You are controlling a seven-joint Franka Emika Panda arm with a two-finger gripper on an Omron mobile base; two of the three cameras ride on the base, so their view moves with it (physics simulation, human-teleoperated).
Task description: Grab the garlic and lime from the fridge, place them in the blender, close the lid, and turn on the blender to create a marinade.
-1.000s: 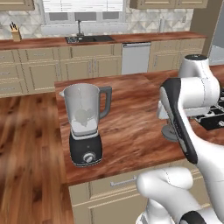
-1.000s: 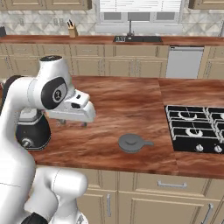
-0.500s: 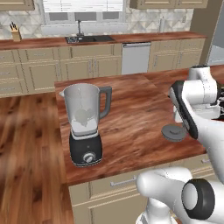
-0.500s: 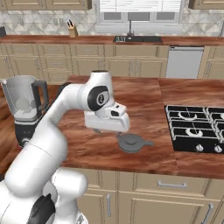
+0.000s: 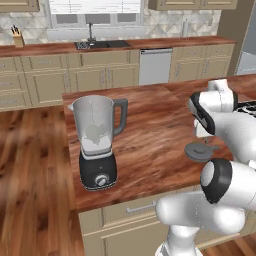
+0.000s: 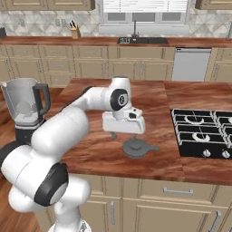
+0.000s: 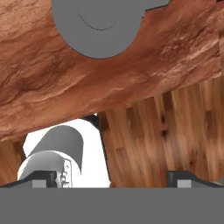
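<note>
lid (image 7: 98, 24) cut off at top, knob faint

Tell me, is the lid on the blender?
No. The lid lies flat on the counter; the blender jug's top is open.

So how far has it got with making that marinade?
Something pale already sits inside the blender jug, though I cannot tell what. Right now the open gripper hovers above the lid, which lies flat on the counter and is not yet held. Left to do: put the lid on the jug and turn the dial.
</note>
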